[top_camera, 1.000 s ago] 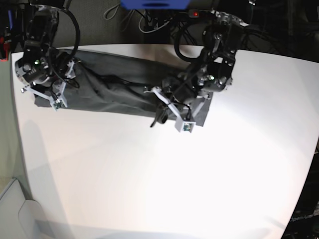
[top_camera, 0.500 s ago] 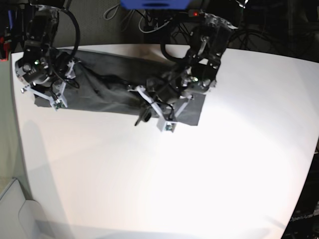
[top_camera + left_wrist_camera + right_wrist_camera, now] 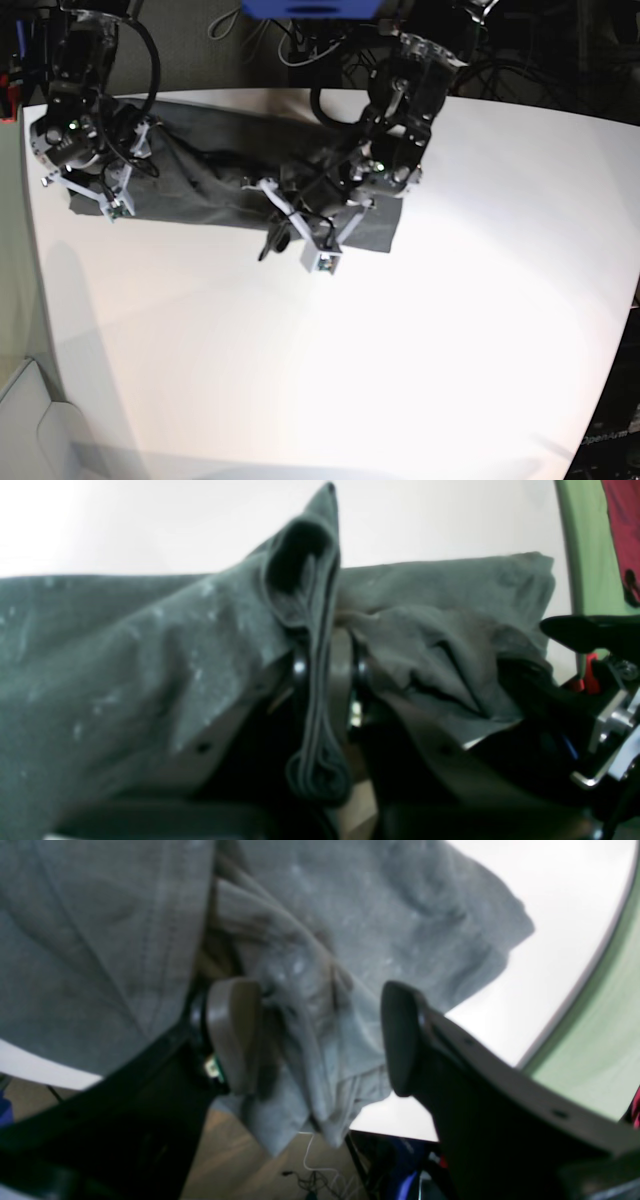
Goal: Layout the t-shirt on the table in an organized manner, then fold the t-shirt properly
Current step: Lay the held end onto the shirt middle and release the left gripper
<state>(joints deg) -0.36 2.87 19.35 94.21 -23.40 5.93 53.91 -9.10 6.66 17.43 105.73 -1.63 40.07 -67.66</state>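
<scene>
The dark grey t-shirt [image 3: 215,185] lies as a long rumpled band across the back of the white table [image 3: 350,380]. My left gripper [image 3: 285,222] is over the band's right part, shut on a pinched fold of the shirt [image 3: 125,655]; the fabric stands up between its jaws [image 3: 325,650]. My right gripper [image 3: 105,180] is at the band's left end. It is open, and a bunch of the shirt [image 3: 100,915] hangs between its fingers [image 3: 232,1030], resting against the left one. White table [image 3: 550,940] shows past the shirt's edge.
The table's back edge runs just behind the shirt, with cables and a blue object [image 3: 310,8] beyond it. A green floor strip [image 3: 10,300] and a white object [image 3: 30,420] lie off the left edge. The wide front of the table holds nothing but glare.
My left arm has moved left along the band with the fabric pinched, pulling the shirt's right end leftward. The right arm has not moved.
</scene>
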